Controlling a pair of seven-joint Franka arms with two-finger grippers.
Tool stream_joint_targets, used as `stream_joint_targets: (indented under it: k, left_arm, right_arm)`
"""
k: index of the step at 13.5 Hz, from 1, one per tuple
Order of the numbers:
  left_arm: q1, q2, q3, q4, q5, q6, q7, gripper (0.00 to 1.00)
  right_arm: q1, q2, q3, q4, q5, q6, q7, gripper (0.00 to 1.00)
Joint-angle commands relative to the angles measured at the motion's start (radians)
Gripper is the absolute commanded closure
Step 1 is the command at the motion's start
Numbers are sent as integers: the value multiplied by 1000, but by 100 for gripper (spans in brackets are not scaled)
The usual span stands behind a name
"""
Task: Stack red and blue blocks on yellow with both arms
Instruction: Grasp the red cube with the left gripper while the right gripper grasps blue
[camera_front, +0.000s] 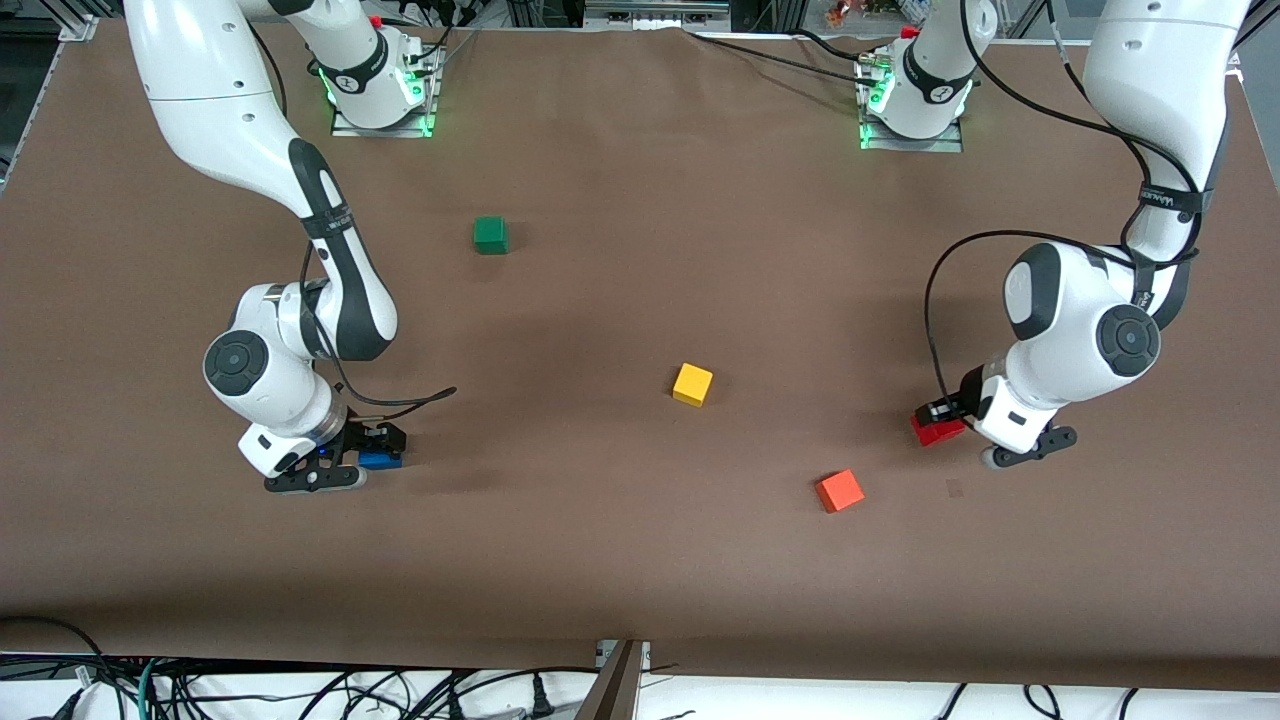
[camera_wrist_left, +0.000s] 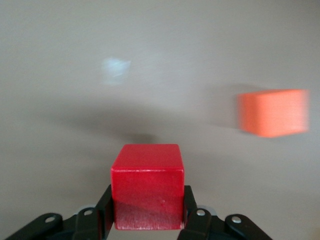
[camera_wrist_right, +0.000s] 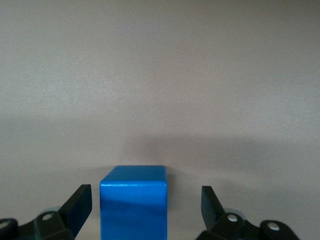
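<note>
Orange cube (camera_front: 840, 491) lies nearest you; your left gripper (camera_wrist_left: 147, 220) clamps the red cube (camera_wrist_left: 147, 192), while right gripper (camera_wrist_right: 147, 205) fingers gape around the blue cube (camera_wrist_right: 133, 202), yellow cube (camera_front: 692, 384) between.

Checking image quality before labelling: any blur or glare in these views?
Left wrist view: the small matte orange cube is smeared sideways, a pale glare patch lies on the table, the deep red cube is sharp. Right wrist view: bright blue cube sharp. Front view: crisp, soft shadows under both arms.
</note>
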Motion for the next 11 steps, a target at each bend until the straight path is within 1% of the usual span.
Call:
stream_joint_targets:
  k: [1,3,5,8,10,11]
  left_arm:
    - [-109,24,7,99,-9,-48,-8,100]
    - [-213,70,18,150,2,-46,-19,100]
    - [-288,124,13,225,101,-46,-22,100]
    - [-420,152,16,240,122,-46,-116,100]
    - [-477,161,18,240,129,-46,-109,100]
    - [-485,168,16,240,152,-46,-108,100]
  right_arm:
    - [-7,-7,4,46,26,-83,-22,3]
    - [-14,3,4,61,28,-96,-33,5]
    - [-14,22,4,61,29,-91,-40,7]
    - [-14,53,4,67,32,-61,-40,14]
    - [-14,50,6,69,32,-62,-42,19]
    - [-14,48,6,70,32,-65,-42,23]
